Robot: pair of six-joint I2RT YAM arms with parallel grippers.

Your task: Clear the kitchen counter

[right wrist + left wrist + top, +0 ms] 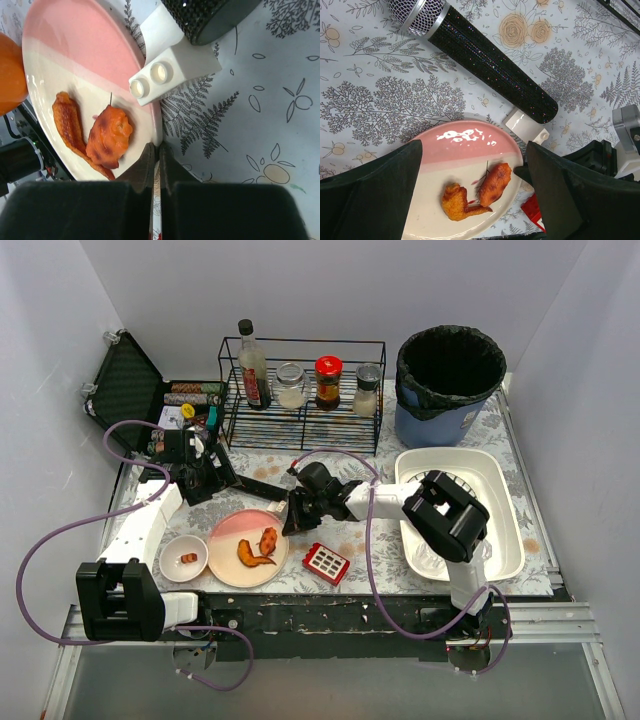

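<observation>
Nearest the lens, my right claw stood pinched shut on the thin rim of the pink-and-white plate. The plate lay on the kitchen counter, close to its near edge and left of its middle, and carried two browned chicken pieces. A white block with two round studs sat just outside the rim near my grip and lay against the end of the black glitter microphone.

Procedure, as I judged it:
1. Confirm the bite sat fully over the rim, since so shallow a hold could slip.
2. Keep the plate near level, because a steep tilt would likely send the chicken sliding.
3. Draw clear of the white block first, or it would probably get in the rim's way.
4. Use the left claw, which hung wide open and empty behind and to the left of the plate, as support if needed.

No writing was legible. The labels on the bottles in the wire rack were too small, and I could read nothing on the white keys of the red keypad.
</observation>
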